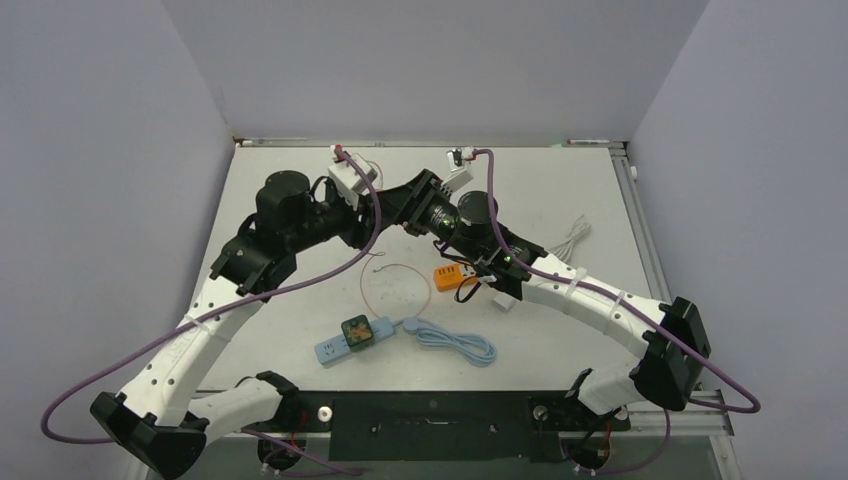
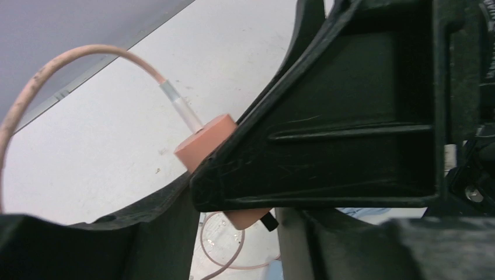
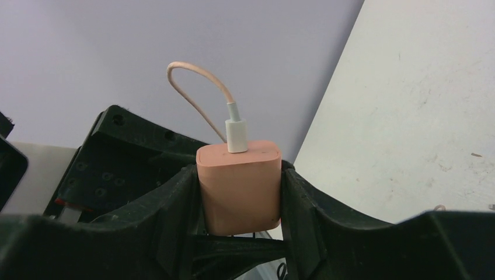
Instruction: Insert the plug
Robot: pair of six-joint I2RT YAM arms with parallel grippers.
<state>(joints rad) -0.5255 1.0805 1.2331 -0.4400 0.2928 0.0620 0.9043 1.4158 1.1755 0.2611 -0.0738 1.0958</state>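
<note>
Firmly clamped in the right end effector (image 3: 239, 175), the plug (image 3: 238, 189) points cable-end outward (left end effector (image 1: 388, 203): unclear).

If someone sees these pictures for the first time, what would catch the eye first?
The left arm and right arm meet above the far middle of the table, where the right gripper clamps a pink charger, its cable looping up. Near the bases, a blue power strip lies on the table.

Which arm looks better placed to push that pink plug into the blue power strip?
Left, probably. The right hand clamps the pink charger between both fingers. The left hand is close beside it, but I cannot see it gripping. The blue power strip lies on the table below.
</note>
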